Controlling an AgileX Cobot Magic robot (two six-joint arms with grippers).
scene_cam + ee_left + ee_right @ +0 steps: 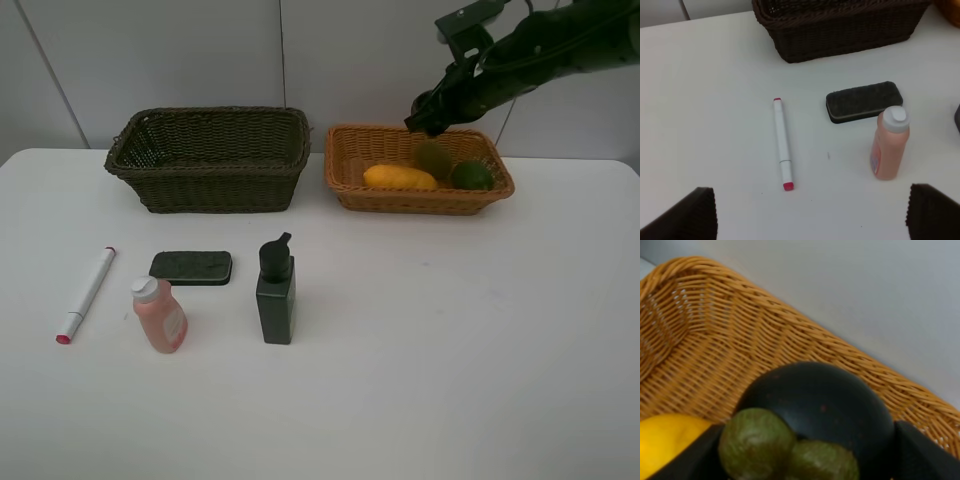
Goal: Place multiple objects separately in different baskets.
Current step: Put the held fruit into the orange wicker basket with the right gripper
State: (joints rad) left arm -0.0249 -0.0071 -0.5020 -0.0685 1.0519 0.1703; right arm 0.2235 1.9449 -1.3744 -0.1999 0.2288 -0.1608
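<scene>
Over the orange basket (420,205), the right pincer (432,122) pinches the mangosteen (825,400); I'd ease it down low next to the kiwi (432,158) so it won't bounce out. The left pincer (810,210) is spread above the table (450,350).

Dark mangosteen (820,400) in right gripper (428,124) at orange-tan basket (420,200) with mango (399,177), lime (471,175)

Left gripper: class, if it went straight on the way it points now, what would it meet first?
Probably bare table between the marker and the black block; depth is unclear.
</scene>
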